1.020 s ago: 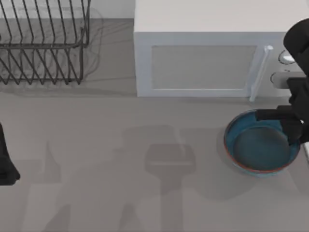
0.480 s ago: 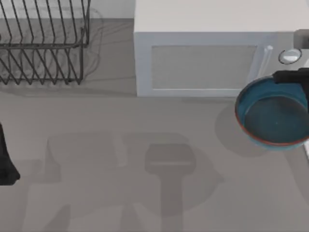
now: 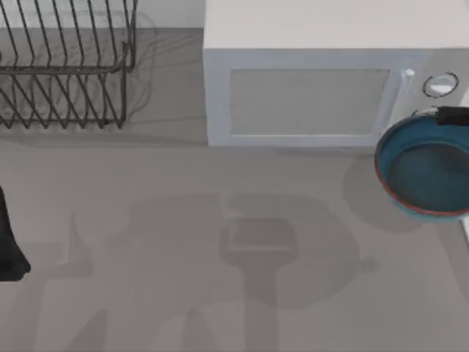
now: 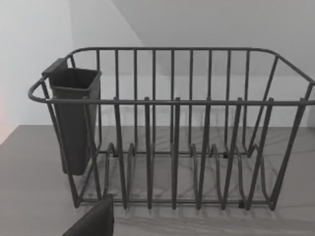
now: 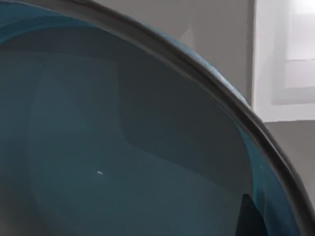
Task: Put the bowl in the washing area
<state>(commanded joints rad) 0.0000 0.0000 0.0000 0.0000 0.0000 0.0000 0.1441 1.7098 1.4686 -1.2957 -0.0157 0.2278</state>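
The right hand [image 3: 448, 115], apparently pinching the bowl [image 3: 425, 170] by its far rim, holds it raised at the tabletop's [image 3: 183, 257] right, far from the left-side dish rack [image 3: 62, 66].

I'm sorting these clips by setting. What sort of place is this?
Most likely a rendered kitchen counter. A white microwave stands at the back, a wire dish rack sits at the top view's back left, and a blue bowl is at the right, in front of the microwave's controls.

Right gripper [image 3: 453, 116]: positioned at the table's right edge, clamped on the bowl [image 3: 427, 167]. Left arm [image 3: 9, 242]: parked at the left edge.
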